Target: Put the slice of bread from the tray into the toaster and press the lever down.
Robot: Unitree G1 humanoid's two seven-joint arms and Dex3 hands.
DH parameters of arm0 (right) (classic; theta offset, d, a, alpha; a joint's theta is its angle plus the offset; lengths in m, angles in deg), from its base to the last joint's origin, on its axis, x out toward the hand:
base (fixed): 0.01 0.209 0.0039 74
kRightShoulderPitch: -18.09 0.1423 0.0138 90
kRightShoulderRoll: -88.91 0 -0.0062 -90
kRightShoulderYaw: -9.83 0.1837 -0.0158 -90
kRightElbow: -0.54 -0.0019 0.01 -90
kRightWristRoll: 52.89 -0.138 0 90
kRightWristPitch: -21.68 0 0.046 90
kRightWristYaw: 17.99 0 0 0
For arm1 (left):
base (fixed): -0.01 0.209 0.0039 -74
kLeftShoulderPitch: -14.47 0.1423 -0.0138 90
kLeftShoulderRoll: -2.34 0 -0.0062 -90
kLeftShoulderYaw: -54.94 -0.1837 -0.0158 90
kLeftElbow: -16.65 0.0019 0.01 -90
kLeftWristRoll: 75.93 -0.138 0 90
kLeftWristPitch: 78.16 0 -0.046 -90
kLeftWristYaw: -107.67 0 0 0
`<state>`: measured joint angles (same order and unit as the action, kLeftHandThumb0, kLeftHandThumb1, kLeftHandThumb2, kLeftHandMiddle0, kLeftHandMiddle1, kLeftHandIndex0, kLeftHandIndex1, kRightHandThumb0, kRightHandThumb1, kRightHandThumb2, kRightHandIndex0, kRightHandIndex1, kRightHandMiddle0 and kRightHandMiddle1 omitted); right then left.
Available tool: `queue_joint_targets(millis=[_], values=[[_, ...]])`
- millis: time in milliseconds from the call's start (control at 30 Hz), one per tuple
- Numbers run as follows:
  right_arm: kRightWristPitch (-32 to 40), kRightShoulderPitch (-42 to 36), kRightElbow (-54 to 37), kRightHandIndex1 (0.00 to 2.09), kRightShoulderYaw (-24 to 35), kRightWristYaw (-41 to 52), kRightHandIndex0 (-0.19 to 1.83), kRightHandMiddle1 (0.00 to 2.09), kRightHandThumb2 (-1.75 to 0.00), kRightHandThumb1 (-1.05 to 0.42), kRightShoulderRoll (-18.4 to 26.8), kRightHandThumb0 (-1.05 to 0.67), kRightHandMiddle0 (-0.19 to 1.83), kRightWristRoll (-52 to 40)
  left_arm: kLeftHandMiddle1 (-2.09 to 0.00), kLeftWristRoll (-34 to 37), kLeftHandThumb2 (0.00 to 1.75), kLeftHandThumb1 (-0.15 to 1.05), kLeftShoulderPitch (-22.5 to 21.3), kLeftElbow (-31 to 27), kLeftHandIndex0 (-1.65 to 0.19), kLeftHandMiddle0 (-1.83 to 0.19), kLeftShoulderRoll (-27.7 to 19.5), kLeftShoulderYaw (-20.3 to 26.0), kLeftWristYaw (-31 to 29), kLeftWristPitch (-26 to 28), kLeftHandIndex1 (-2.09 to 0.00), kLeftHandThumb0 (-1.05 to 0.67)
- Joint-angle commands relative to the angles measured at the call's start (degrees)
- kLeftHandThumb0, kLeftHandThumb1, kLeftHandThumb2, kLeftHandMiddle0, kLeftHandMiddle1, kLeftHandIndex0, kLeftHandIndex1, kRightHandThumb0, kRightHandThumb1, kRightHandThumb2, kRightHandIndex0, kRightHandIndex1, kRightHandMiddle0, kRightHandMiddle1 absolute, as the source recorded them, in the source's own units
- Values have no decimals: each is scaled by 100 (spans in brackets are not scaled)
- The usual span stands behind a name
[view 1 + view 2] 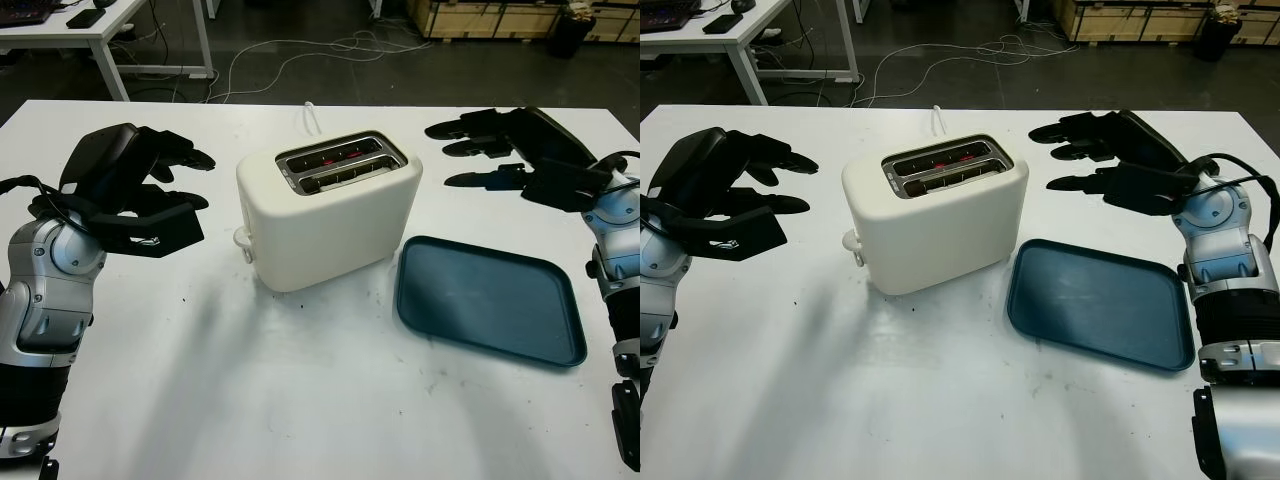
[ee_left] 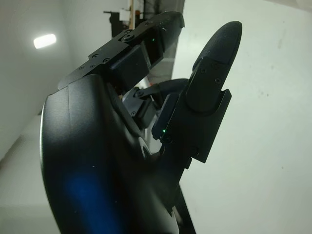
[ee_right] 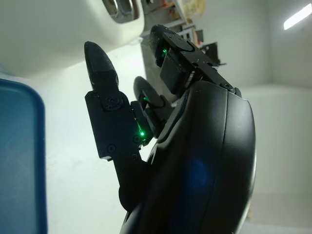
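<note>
Over the white worktop [image 1: 300, 400], the left hand [image 1: 140, 195] hovers left of the cream toaster [image 1: 330, 215], released and holding nothing. Red glows inside the toaster's slots [image 1: 340, 165]; whether bread sits there, I cannot tell. Right of the toaster lies the blue tray [image 1: 490, 300], bare. Beyond the tray, the right hand [image 1: 510, 150] hangs released, grasping nothing.

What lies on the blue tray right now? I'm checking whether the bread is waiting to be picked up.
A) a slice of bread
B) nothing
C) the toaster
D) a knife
B: the blue tray shows bare blue all over, beside the toaster; both hands, left hand and right hand, are open.
</note>
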<state>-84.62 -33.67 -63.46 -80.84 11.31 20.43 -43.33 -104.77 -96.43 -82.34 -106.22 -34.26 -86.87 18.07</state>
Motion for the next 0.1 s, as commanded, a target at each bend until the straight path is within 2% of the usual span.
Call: queue_joint_targets(millis=[0, 67], values=[[99, -85, -129, 1, -17, -63, 76, 1, 0, -84, -8, -45, 65, 12, -105, -78, 0, 73, -127, -11, -106, -72, -48, -47, 34, -25, -8, -57], [153, -132, -225, 1, -10, -66, 76, 1, 0, -84, -4, -45, 66, 32, -105, -91, 0, 73, -98, -60, -106, -72, -48, -45, 26, -6, -8, -57]])
